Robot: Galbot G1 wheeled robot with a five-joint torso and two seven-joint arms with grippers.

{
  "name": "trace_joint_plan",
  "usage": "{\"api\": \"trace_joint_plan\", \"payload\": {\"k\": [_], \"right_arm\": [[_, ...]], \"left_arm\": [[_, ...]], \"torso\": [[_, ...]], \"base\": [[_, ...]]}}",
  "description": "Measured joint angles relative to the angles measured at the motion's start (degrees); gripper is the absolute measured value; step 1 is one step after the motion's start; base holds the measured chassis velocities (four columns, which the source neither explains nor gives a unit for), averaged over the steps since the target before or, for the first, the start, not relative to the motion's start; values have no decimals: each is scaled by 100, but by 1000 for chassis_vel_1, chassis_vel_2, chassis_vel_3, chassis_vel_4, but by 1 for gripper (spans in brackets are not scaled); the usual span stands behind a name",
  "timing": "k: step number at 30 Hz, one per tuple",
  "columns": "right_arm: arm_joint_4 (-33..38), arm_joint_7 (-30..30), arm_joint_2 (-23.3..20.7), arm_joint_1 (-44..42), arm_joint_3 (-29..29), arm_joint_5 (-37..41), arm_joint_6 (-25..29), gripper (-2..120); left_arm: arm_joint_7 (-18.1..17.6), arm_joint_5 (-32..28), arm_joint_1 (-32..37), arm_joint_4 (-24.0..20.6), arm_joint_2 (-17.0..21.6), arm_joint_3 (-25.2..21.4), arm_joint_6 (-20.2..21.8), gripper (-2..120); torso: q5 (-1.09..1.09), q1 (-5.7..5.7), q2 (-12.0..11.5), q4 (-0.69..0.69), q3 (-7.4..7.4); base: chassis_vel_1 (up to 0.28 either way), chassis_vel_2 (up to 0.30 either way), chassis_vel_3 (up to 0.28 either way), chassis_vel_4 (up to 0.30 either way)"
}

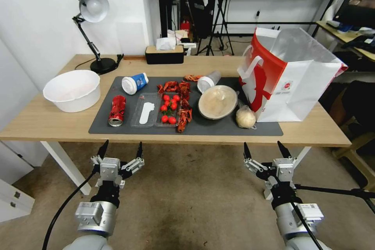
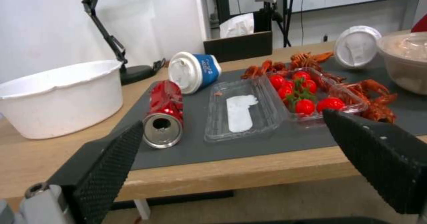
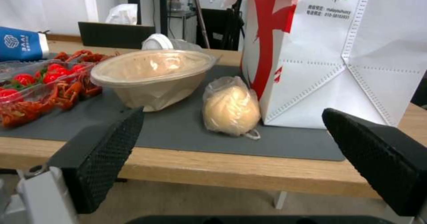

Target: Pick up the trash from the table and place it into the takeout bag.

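Note:
On the table point(image 1: 47, 121), a dark grey mat point(image 1: 218, 128) carries the trash. A red can point(image 1: 117, 110) point(image 2: 164, 112) and a blue-and-white paper cup point(image 1: 134, 83) point(image 2: 194, 71) lie on their sides at the left. A clear plastic cup point(image 1: 209, 81), a beige lidded bowl point(image 1: 217, 102) point(image 3: 153, 74) and a wrapped beige ball point(image 1: 245, 117) point(image 3: 231, 108) sit toward the right. The takeout bag point(image 1: 291, 82) point(image 3: 338, 50) stands upright at the right end, touching the ball. My left gripper point(image 1: 122, 144) and right gripper point(image 1: 263, 145) hang open and empty in front of the front edge.
A big white bowl point(image 1: 72, 90) stands at the left of the mat. A clear tray of tomatoes point(image 1: 168, 108) and red crayfish shells point(image 1: 183, 115) lie mid-mat. A desk lamp point(image 1: 91, 27) and a black tissue box point(image 1: 164, 54) are at the back edge.

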Motion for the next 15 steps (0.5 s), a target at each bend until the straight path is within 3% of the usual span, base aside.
{"api": "trace_joint_plan", "payload": {"k": [15], "right_arm": [[0, 0, 0, 0, 0, 0, 0, 100]], "left_arm": [[0, 0, 0, 0, 0, 0, 0, 100]], "torso": [[0, 0, 0, 0, 0]], "base": [[0, 0, 0, 0]]}}
